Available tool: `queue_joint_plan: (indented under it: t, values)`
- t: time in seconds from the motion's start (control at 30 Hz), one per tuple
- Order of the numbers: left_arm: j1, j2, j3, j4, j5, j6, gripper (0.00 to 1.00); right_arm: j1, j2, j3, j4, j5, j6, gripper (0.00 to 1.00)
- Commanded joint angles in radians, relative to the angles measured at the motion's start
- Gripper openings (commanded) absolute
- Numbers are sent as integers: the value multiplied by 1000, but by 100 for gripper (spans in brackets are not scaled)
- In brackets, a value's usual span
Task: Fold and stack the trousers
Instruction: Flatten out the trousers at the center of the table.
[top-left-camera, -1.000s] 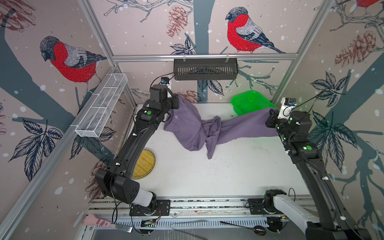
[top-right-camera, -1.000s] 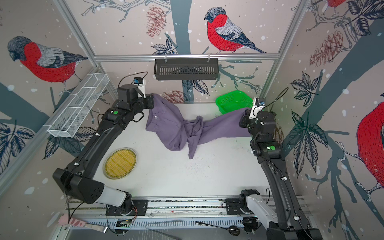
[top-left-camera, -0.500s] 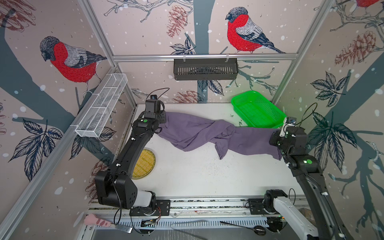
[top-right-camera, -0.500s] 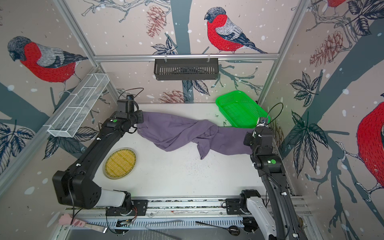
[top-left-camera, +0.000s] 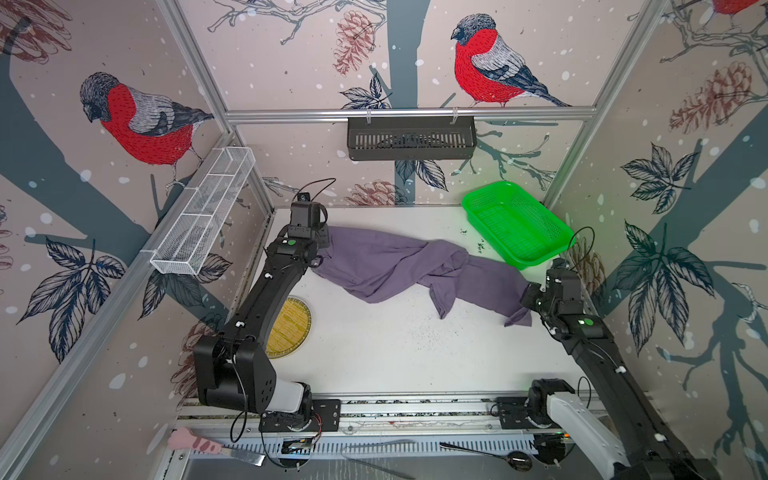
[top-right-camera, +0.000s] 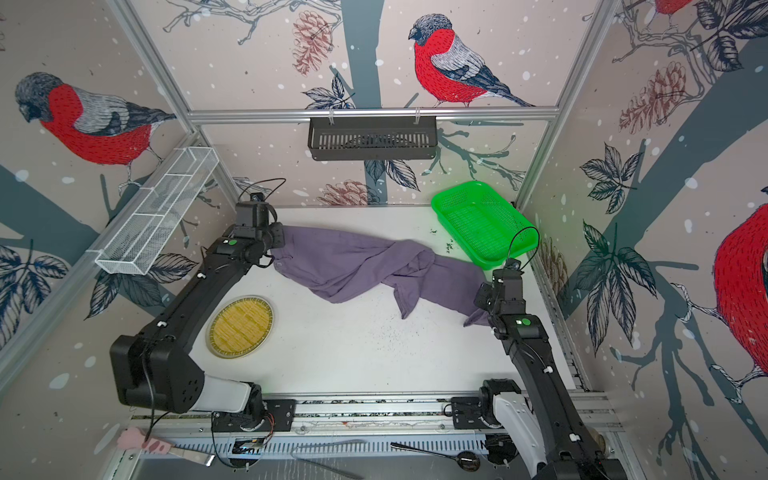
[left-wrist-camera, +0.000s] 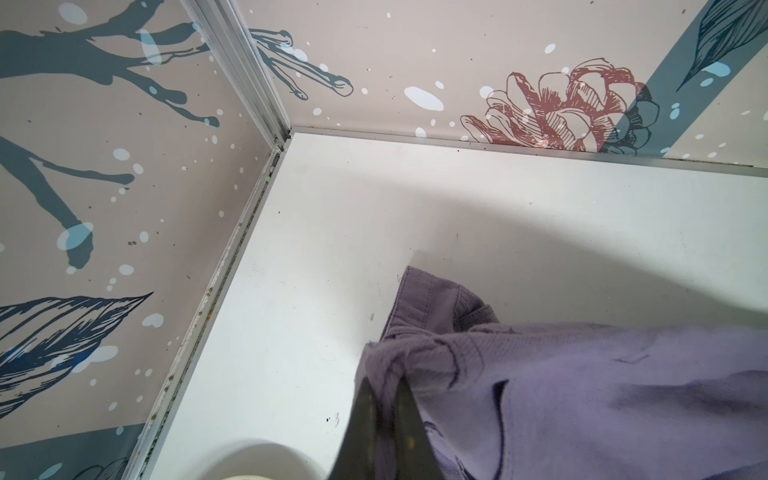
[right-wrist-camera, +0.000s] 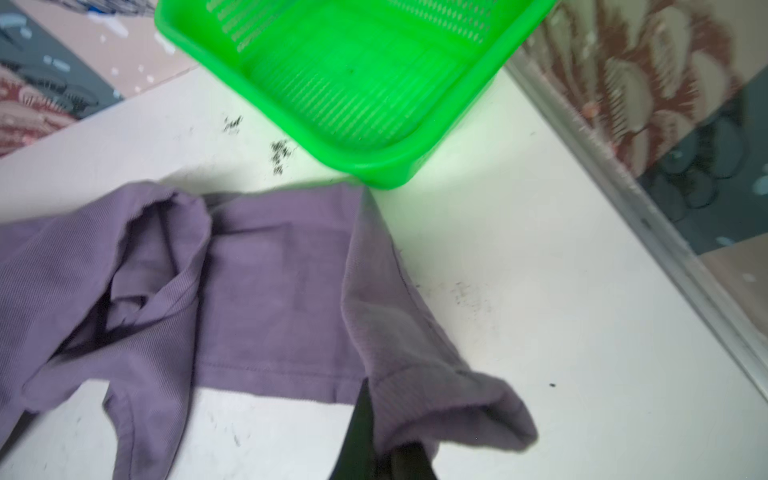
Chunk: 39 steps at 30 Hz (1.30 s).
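The dusty purple trousers (top-left-camera: 395, 266) (top-right-camera: 353, 262) lie stretched across the back half of the white table, twisted and bunched in the middle, with a loose flap hanging toward the front. My left gripper (top-left-camera: 322, 249) (top-right-camera: 277, 245) is at the cloth's left end, near the back-left corner. In the left wrist view it (left-wrist-camera: 384, 380) is shut on the trousers' (left-wrist-camera: 582, 395) waistband edge. At the right end my right gripper (top-left-camera: 525, 299) (top-right-camera: 482, 301) sits low. In the right wrist view it (right-wrist-camera: 384, 419) is shut on a leg hem of the trousers (right-wrist-camera: 270, 291).
A green basket (top-left-camera: 517, 226) (right-wrist-camera: 353, 83) stands at the back right, just behind the cloth's right end. A round yellow mat (top-left-camera: 291, 328) lies at the left under the left arm. A white wire shelf (top-left-camera: 203, 216) and a black rack (top-left-camera: 411, 137) hang on the walls.
Both grippers have come down and moved apart, toward the front, still holding the cloth. The trousers went from hanging raised between them to lying stretched out on the table.
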<state>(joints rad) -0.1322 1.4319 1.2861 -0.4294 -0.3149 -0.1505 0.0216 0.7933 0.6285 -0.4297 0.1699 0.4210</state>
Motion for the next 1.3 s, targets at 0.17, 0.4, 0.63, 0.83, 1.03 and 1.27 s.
queue_joint_plan:
  t: [0.17,0.4,0.63,0.83,1.03,1.27]
  values:
    - [79,19,89,18,-79,32,0,-164,1,92,136,137,-47,3]
    - [113,125,241,-31,-139,97,0,-196,77,143,178,135,-42,3]
    - [154,258,399,-64,-107,107,0,-215,73,108,183,164,-45,3]
    - [154,433,510,-59,-45,106,0,-238,103,29,226,158,-23,3]
    - [144,603,636,-37,-31,104,0,-285,146,-41,282,121,-3,3]
    - [119,818,852,-88,-10,120,0,-301,248,-53,302,62,9,3]
